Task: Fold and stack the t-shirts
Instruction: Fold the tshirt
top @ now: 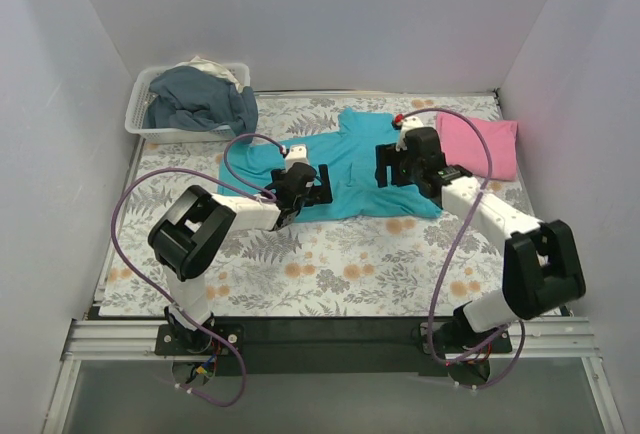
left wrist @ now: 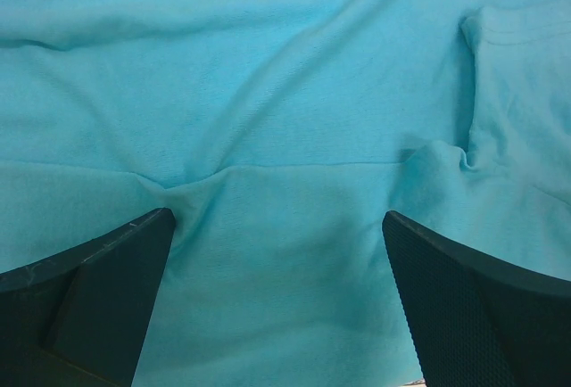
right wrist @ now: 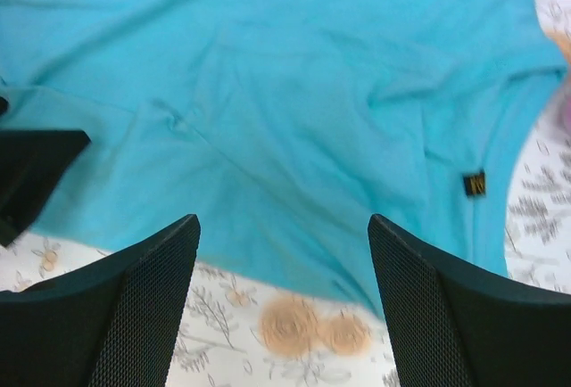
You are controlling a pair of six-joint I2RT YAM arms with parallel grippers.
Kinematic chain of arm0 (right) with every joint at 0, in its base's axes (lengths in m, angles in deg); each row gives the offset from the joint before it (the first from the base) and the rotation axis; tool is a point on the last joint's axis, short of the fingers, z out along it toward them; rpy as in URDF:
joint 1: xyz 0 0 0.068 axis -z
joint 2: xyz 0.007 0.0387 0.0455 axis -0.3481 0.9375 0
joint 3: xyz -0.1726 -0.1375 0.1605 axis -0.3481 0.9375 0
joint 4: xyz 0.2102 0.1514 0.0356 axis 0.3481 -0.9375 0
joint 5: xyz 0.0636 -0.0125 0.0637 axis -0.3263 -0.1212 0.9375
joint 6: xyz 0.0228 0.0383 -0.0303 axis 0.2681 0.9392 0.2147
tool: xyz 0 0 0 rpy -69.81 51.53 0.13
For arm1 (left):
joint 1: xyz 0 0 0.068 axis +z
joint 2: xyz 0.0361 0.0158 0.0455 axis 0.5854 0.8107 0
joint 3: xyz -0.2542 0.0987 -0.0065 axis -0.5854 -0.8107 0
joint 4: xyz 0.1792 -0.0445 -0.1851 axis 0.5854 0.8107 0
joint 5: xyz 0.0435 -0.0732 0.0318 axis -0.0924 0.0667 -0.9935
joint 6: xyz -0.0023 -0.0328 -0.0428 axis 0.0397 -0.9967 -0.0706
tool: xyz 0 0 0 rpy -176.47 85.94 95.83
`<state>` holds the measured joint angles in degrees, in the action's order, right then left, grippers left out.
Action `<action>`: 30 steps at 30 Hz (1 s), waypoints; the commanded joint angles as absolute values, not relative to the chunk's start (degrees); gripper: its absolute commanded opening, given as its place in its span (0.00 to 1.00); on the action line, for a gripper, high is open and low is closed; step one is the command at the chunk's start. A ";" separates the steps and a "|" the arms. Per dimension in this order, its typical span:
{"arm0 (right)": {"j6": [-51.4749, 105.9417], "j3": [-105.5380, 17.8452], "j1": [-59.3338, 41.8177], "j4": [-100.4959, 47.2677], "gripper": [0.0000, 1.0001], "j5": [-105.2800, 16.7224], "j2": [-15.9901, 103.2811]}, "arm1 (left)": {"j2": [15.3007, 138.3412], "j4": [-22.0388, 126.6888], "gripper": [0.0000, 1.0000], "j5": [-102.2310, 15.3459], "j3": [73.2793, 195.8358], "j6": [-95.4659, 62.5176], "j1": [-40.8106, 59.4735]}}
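**Item 1, turquoise t-shirt** [top: 352, 159]. It lies spread out and creased on the middle of the tabletop [top: 330, 264], toward the far side. Both hands are over it. A small dark label [right wrist: 474, 184] shows near one edge in the right wrist view.

**Item 2, pink t-shirt** [top: 482, 146]. It is folded into a rough rectangle at the far right of the tabletop, just beside the right end of the turquoise t-shirt. The right arm hides whether the two touch. Neither hand is on it.

**Item 3, left hand** [top: 318, 186]. It is over the left part of the turquoise t-shirt. In the left wrist view [left wrist: 277, 226] the fingers stand wide apart, with wrinkled turquoise cloth filling the gap between them. It grips nothing.

**Item 4, right hand** [top: 386, 166]. It is over the right part of the turquoise t-shirt. In the right wrist view [right wrist: 284, 226] the fingers are spread and nothing is pinched. The near edge of the shirt runs across the gap, with bare flower-printed tabletop below it.

**Item 5, bin** [top: 142, 126]. This pale plastic bin sits at the far left corner of the tabletop, well apart from both hands. It holds a crumpled dark blue garment [top: 200, 102].
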<state>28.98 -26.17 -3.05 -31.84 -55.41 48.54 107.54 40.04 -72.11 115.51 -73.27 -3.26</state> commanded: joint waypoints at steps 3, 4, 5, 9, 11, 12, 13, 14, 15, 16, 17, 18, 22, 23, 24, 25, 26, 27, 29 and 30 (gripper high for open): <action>30.00 -16.84 0.05 -35.68 0.70 -62.46 38.09 | 107.85 43.53 0.98 -73.50 115.74 -73.01 -3.54; 29.91 -15.51 0.94 -35.95 0.70 -62.73 36.93 | 107.68 43.53 0.98 -73.15 115.74 -73.10 -3.54; 29.82 -14.54 1.99 -36.21 0.68 -62.64 36.05 | 107.59 43.44 0.98 -72.71 115.65 -73.27 -3.54; 28.95 -10.67 7.78 -37.79 0.65 -61.15 33.32 | 106.88 43.18 0.98 -72.61 114.60 -73.45 -3.46; 28.59 -9.09 9.63 -37.80 0.62 -59.57 32.97 | 107.06 44.05 0.98 -73.67 114.60 -73.54 -3.28; 28.24 -8.82 10.26 -37.71 0.61 -59.22 32.97 | 107.23 44.49 0.98 -73.94 114.60 -73.80 -2.76; 28.07 -8.47 10.70 -37.71 0.60 -58.52 33.14 | 107.24 45.11 0.98 -73.85 114.42 -74.15 -2.32; 27.80 -8.38 11.31 -37.71 0.59 -58.25 33.14 | 107.15 45.29 0.98 -73.85 114.07 -74.94 -1.36; 27.63 -8.47 11.49 -37.71 0.58 -57.81 33.31 | 106.54 45.29 0.98 -73.85 113.63 -75.12 -0.91; 27.54 -8.47 11.84 -37.71 0.57 -56.94 33.40 | 106.18 45.03 0.98 -74.20 112.50 -75.12 -0.56; 27.45 -8.29 11.93 -37.36 0.56 -56.49 33.40 | 105.75 44.76 0.98 -74.55 112.05 -74.86 -0.38; 27.36 -8.29 11.93 -37.18 0.55 -56.23 33.58 | 104.96 44.41 0.98 -74.73 111.61 -74.59 -0.21; 27.36 -8.38 12.46 -36.30 0.47 -54.57 35.86 | 103.63 43.80 0.98 -74.21 110.99 -74.33 -0.12; 27.28 -8.38 12.55 -36.13 0.46 -54.21 36.47 | 103.54 43.79 0.98 -73.94 110.99 -74.42 -0.12; 27.45 -8.38 12.55 -36.04 0.45 -54.03 37.26 | 103.54 43.71 0.98 -73.68 110.99 -74.33 -0.12; 27.45 -8.29 12.46 -35.95 0.44 -54.20 37.71 | 103.63 43.53 0.98 -73.50 110.99 -74.33 -0.12; 27.54 -8.29 12.72 -35.78 0.42 -54.29 38.06 | 103.72 43.53 0.98 -73.33 110.99 -74.33 -0.12; 27.54 -8.46 12.72 -35.60 0.42 -54.03 38.50 | 103.81 43.44 0.98 -73.32 110.99 -74.33 -0.12; 27.54 -8.55 12.90 -34.81 0.39 -53.33 38.85 | 103.81 43.27 0.98 -73.15 110.99 -74.33 -0.12; 27.54 -8.64 12.99 -34.72 0.39 -53.15 39.11 | 103.81 43.27 0.98 -73.06 110.99 -74.33 -0.12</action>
<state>27.73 -8.46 12.51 -37.64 -54.66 39.07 105.03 39.82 -72.94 112.34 -74.13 -0.42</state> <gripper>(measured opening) 0.396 0.982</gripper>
